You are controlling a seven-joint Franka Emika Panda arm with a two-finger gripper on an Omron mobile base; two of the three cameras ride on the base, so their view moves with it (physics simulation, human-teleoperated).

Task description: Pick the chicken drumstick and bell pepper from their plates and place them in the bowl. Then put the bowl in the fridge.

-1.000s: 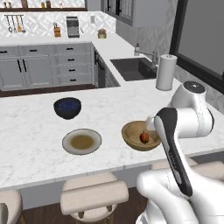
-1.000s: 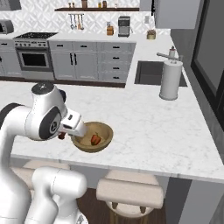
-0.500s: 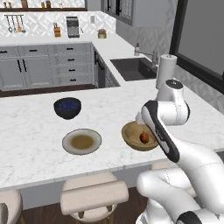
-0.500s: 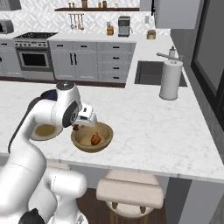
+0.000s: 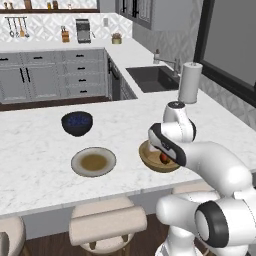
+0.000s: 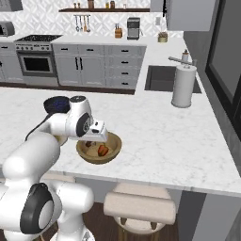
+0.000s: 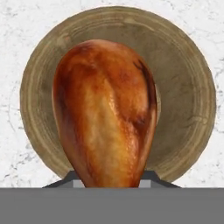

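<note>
The chicken drumstick (image 7: 105, 113) is hanging in the claw (image 7: 111, 177), its long axis running across the claw's own line. Seen from the hand, its fat, rounded end is sticking out sideways from the claw above the wooden bowl (image 7: 188, 113), and its narrower end is sitting down between the two dark finger tips (image 7: 65, 180), which are pinching it from either side. The drumstick is lying over the middle of the bowl in that view, with the bowl's rim showing as a ring all around it; whether it is touching the bowl's floor cannot be told.

From the right base camera, the hand (image 6: 94, 133) is hovering over the far part of the bowl (image 6: 113, 149), and an orange-brown piece (image 6: 102, 150) is showing inside the bowl beside it. From the left base camera, the arm's forearm (image 5: 167, 145) is lying across the bowl (image 5: 150, 159), and a small reddish thing (image 5: 164, 158) is showing in the bowl just under it; whether that is the pepper or part of the drumstick is hard to tell.

The bowl is standing on the white marble counter (image 5: 35, 150). Left of it, apart, a shallow grey-tan plate (image 5: 93, 161) is lying, and behind that plate a dark blue bowl (image 5: 77, 123) is standing. Farther back on the right, a white paper towel roll (image 5: 190, 82) is standing upright beside the sink (image 5: 150, 78).
</note>
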